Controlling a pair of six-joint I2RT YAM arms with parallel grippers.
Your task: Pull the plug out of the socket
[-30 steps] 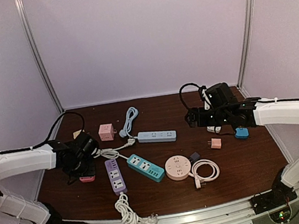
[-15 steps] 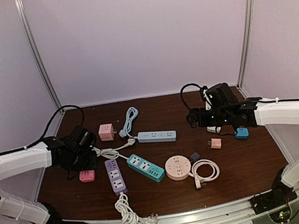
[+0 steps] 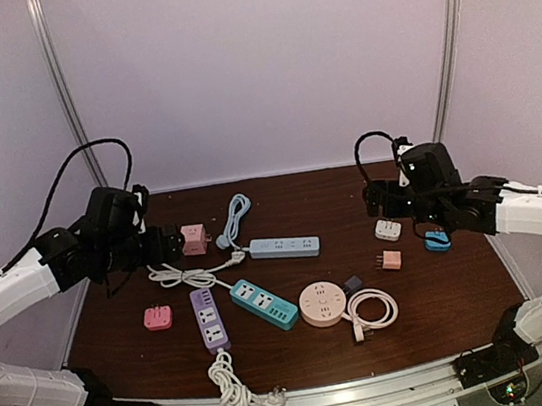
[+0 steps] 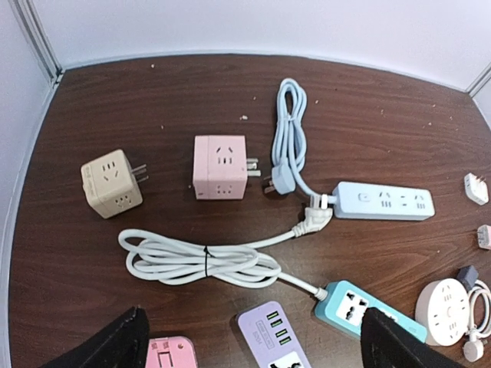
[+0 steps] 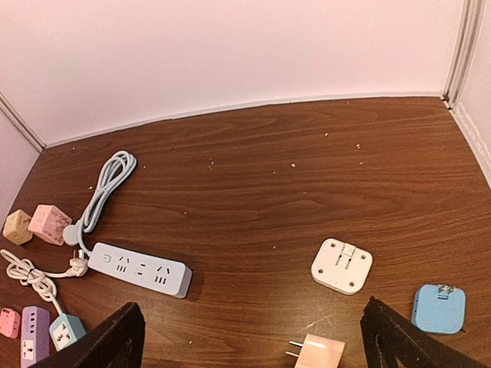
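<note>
Both end effectors hang above the counter (image 3: 467, 302), released and grasping nothing. The left end effector (image 3: 162, 247) is over the far-left part, close to the pink cube (image 3: 192, 239). In its wrist view its fingers (image 4: 107, 349) stand wide apart at the bottom corners. The right end effector (image 3: 377, 198) is over the far-right part, near the white plug (image 3: 387, 230), and its fingers (image 5: 111, 341) are likewise spread.

The pink plug (image 3: 157, 318) lies free on the counter at the near left, just left of the purple strip (image 3: 210, 319) and in no socket. A teal strip (image 3: 264, 304) lies just right of the purple one. Its white cable (image 3: 185, 276) is bundled between the cubes and the strips, and its end lies beside the left end of the blue strip (image 3: 284, 248). A beige cube (image 4: 111, 183) sits left of the pink cube, apart from it. A round socket (image 3: 323, 304) sits near the middle, with a dark adapter (image 3: 352, 283) just beside it. A peach plug (image 3: 391, 260) and a blue plug (image 3: 438, 240) lie near the white plug, all apart.
</note>
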